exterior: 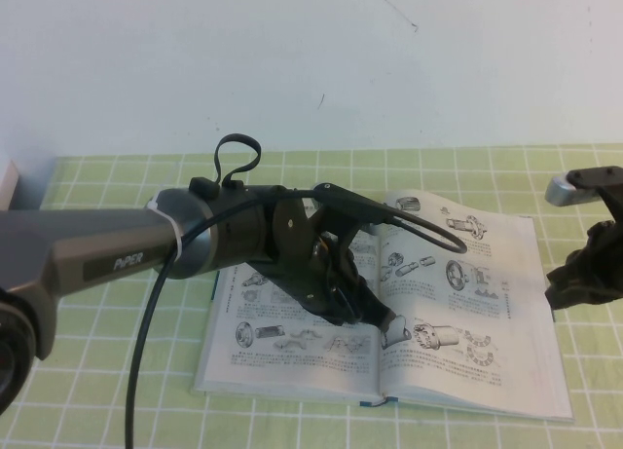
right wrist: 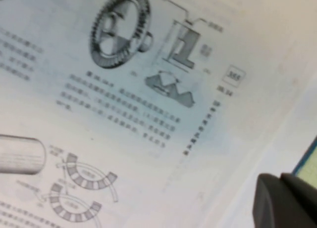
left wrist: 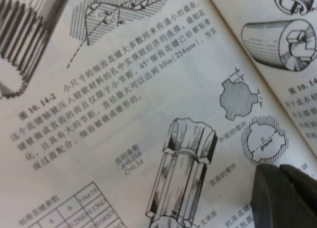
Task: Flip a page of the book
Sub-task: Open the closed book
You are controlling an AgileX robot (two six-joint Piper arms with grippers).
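Observation:
The book (exterior: 263, 347) lies open and flat on the green checked table (exterior: 97, 371). The page (exterior: 477, 274), printed with round couplings and gear-like parts, is the right-hand sheet and lies flat; it also shows in the right wrist view (right wrist: 124, 89). My left gripper (exterior: 391, 329) reaches over the book, shut and empty, with its tip down on the left-hand sheet (left wrist: 124, 114) close to the spine. The left gripper's fingers (left wrist: 285, 198) lie together. My right gripper (exterior: 574, 279) is shut and empty at the page's outer edge, and its fingers (right wrist: 285, 203) lie together.
The left arm and its black cable (exterior: 146, 303) cover much of the book's left half. A pale wall (exterior: 311, 59) rises behind the table. A white object (exterior: 6, 181) sits at the far left edge. The book's blue cover edge (right wrist: 304, 158) shows beside green cloth.

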